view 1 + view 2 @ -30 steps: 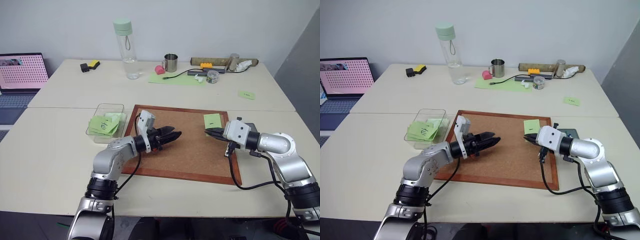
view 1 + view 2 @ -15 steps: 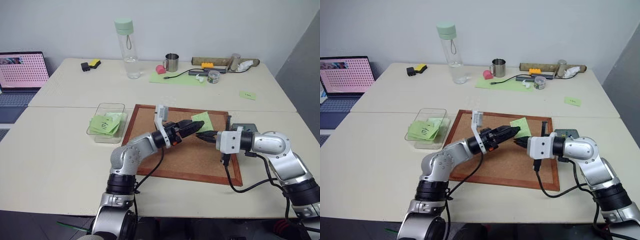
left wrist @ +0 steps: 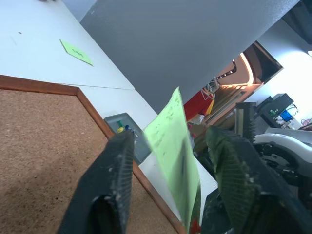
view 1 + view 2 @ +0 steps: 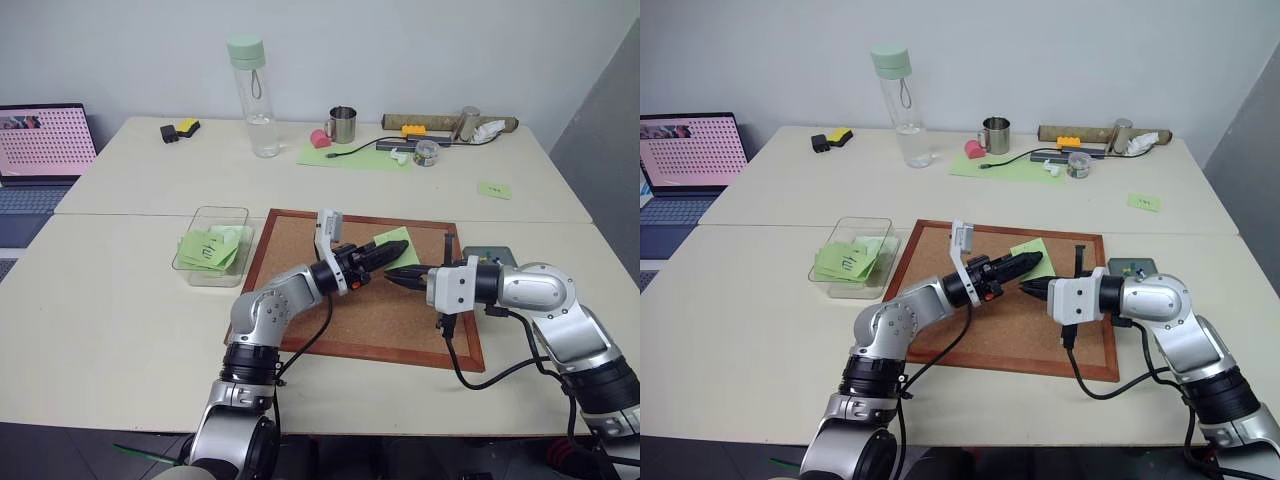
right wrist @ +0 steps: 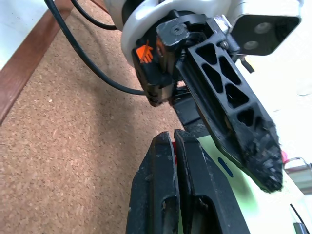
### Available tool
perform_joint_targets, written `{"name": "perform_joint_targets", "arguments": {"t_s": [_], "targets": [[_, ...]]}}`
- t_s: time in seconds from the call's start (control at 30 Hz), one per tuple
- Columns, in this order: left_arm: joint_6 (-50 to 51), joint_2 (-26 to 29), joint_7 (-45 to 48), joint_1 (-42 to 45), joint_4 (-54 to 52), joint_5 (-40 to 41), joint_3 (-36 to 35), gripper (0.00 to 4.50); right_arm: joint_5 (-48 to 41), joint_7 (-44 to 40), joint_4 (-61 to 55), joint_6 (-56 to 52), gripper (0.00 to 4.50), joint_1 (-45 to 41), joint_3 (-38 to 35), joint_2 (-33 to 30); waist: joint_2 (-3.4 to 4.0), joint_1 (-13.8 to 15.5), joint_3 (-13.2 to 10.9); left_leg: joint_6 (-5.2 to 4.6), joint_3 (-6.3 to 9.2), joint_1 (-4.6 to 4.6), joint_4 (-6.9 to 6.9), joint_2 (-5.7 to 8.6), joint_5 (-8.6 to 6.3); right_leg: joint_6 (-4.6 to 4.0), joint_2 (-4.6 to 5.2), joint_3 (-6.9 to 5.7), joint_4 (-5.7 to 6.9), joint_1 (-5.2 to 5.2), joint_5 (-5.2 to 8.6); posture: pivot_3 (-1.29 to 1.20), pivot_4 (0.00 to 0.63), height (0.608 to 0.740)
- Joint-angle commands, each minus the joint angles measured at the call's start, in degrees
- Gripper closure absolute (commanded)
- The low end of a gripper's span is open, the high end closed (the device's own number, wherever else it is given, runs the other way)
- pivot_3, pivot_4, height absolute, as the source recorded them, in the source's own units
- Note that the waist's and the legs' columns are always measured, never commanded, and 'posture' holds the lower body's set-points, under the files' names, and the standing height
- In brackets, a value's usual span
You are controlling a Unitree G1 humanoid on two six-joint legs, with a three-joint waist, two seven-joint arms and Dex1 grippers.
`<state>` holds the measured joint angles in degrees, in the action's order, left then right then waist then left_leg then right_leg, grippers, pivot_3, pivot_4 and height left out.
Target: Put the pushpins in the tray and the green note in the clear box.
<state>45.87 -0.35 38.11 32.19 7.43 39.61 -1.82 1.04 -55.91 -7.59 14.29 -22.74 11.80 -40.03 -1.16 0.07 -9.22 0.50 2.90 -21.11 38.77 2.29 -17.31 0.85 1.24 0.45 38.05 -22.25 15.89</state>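
— Both grippers have met over the corkboard (image 4: 300, 250); the green note (image 4: 392, 246), already up a second ago, stands lifted between them.

— Grip?

— Right gripper (image 4: 388, 272) pinched shut on its red pushpin (image 5: 173, 145); left gripper (image 4: 392, 250) half open around the note, ready to take it.

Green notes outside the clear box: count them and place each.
2. One green note is up over the corkboard between the left gripper and the right gripper. Another lies on the far table, right side. More may be hidden.
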Motion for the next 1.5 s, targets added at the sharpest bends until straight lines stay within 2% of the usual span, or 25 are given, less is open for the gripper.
{"name": "perform_joint_targets", "arguments": {"t_s": [0.03, 0.3, 0.67, 0.83, 0.97, 1.17, 1.5], "targets": [[-1.34, -0.42, 1.01, 0.11, -1.21, 0.02, 1.12, 3.10, -0.66, -0.11, -1.94, 0.52, 4.50, -0.62, -0.38, -0.09, 0.00, 0.00, 0.00, 0.00, 0.00, 0.00, 0.00, 0.00, 0.00, 0.00, 0.00, 0.00, 0.00, 0.00, 0.00, 0.00, 0.150, 0.740], [-2.87, -0.01, 1.08, -0.55, -0.01, -1.05, 1.47, 4.46, -0.50, 0.18, -1.37, 0.82, 4.50, -0.93, -0.13, 0.28, 0.00, 0.00, 0.00, 0.00, 0.00, 0.00, 0.00, 0.00, 0.00, 0.00, 0.00, 0.00, 0.00, 0.00, 0.00, 0.00, 0.150, 0.740], [-9.16, -0.09, -1.16, -0.17, 4.06, -6.32, 1.94, 4.46, -5.43, 1.50, -4.95, -3.63, 4.50, -1.21, -3.16, 1.60, 0.00, 0.01, 0.00, 0.00, 0.01, 0.00, 0.00, 0.00, 0.00, 0.00, 0.00, 0.00, 0.00, 0.00, 0.00, 0.00, 0.150, 0.740], [-11.95, -0.80, -1.90, 0.03, 6.69, -8.27, 1.78, 4.46, -10.15, 2.82, -8.89, -10.65, 4.50, 0.72, -6.99, 1.12, 0.00, 0.14, 0.00, -0.01, 0.02, -0.02, 0.00, 0.00, 0.00, 0.00, 0.00, -0.01, -0.02, 0.00, 0.00, 0.00, 0.150, 0.740], [-12.36, -0.97, -1.72, -0.16, 5.55, -8.59, 2.15, 4.46, -13.52, 5.78, -10.07, -19.94, 4.50, 3.78, -12.75, 0.04, 0.00, 0.40, 0.00, -0.02, 0.04, -0.06, 0.00, 0.00, -0.01, 0.00, 0.01, -0.02, -0.04, -0.01, 0.00, 0.00, 0.150, 0.740], [-11.55, 1.13, -1.88, -1.68, -3.36, -8.37, 2.97, 4.46, -11.30, 12.28, -1.14, -28.71, 4.50, 7.66, -21.22, -3.22, 0.00, 0.87, 0.00, -0.03, 0.04, -0.14, 0.02, 0.01, -0.02, -0.01, 0.03, -0.02, -0.04, -0.05, -0.01, 0.00, 0.150, 0.740], [-11.72, 5.36, -2.06, -4.77, -10.89, -10.03, 5.84, 4.46, -7.88, 16.58, 15.53, -32.20, 4.50, 5.27, -20.55, -2.98, 0.03, 0.86, 0.01, -0.05, -0.03, -0.10, 0.00, 0.01, -0.02, -0.01, 0.02, 0.02, 0.00, -0.05, -0.01, 0.00, 0.150, 0.740]]}}
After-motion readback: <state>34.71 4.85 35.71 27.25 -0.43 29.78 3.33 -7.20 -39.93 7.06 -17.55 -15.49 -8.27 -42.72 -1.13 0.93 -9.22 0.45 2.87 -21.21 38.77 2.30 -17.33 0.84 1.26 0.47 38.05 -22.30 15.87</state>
